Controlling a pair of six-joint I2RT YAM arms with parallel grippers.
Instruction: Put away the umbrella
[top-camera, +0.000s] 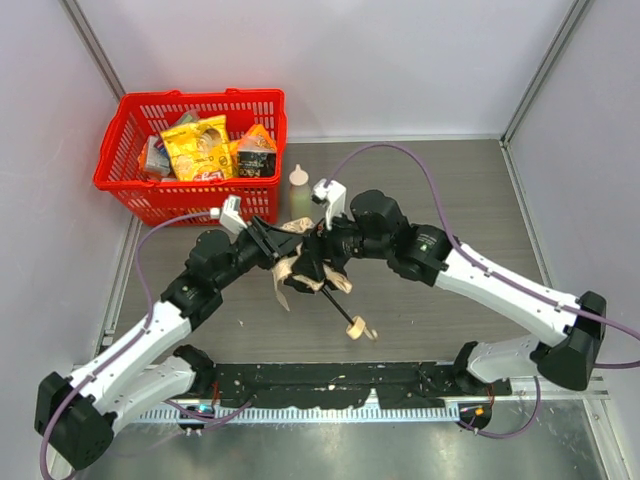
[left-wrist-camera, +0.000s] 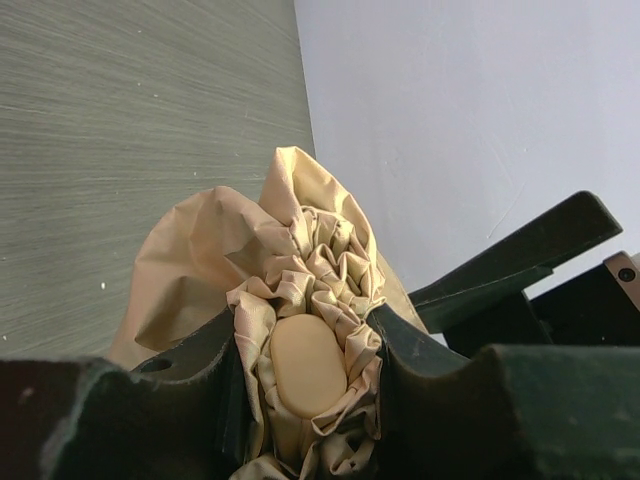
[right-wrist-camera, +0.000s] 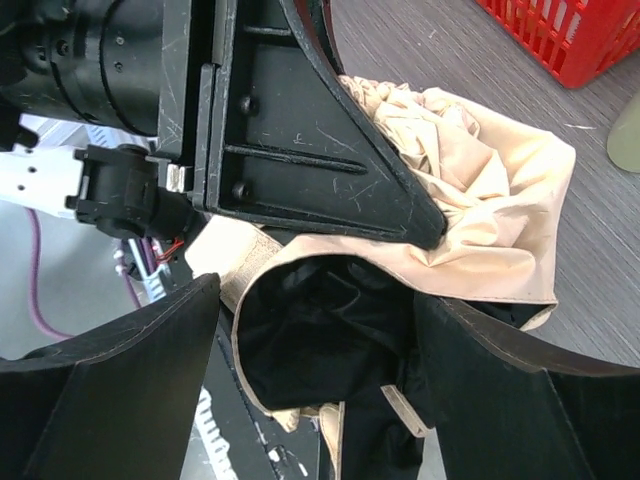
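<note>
My left gripper (left-wrist-camera: 305, 372) pinched the umbrella (top-camera: 286, 270) by its bunched cloth, mid-table at five o'clock of the red basket (top-camera: 130, 186), right gripper (right-wrist-camera: 318, 300) spread wide around the folds, canopy mostly hidden under both wrists, knob (top-camera: 357, 330) poking out at five o'clock.

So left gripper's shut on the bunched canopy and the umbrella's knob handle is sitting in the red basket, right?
No. The left gripper is shut on the bunched canopy of the umbrella, but the knob handle is out over the table, near the grippers and well clear of the red basket. The top external view shows it.
</note>
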